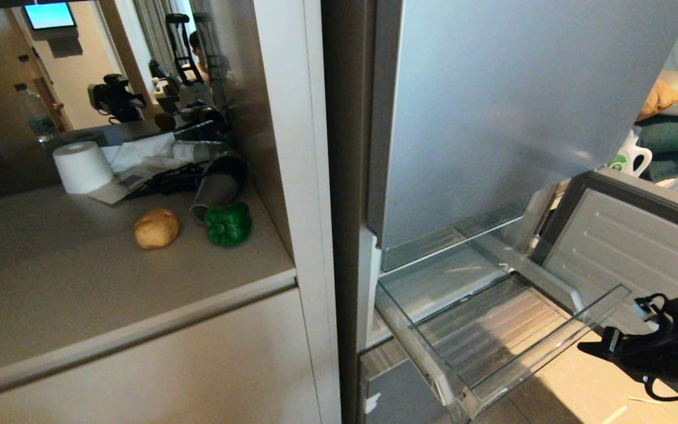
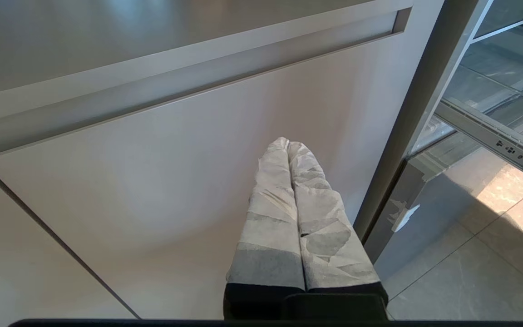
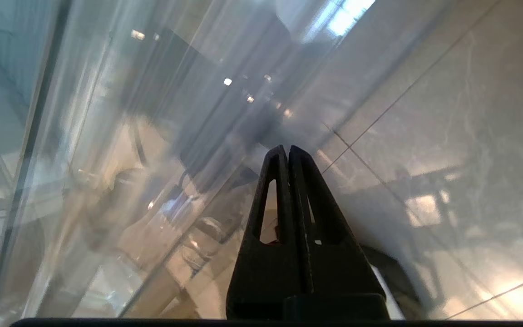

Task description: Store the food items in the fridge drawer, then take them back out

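- The right gripper (image 3: 288, 150), black, has its fingers pressed together on nothing; it hangs just off the front corner of the pulled-out fridge drawer (image 1: 604, 309), over the tiled floor (image 1: 574, 388)
- That clear drawer has a ribbed floor and nothing in it, with the silver-blue fridge door (image 1: 521, 106) above
- The left gripper (image 2: 288, 144), fingers wrapped in pale tape and pressed together, points at the beige cabinet door (image 2: 152, 190) beside the fridge
- On the counter (image 1: 68, 277) the green bell pepper (image 1: 228, 224) and tan potato (image 1: 156, 228) sit near each other, apart
- A white paper roll (image 1: 82, 167) stands behind them
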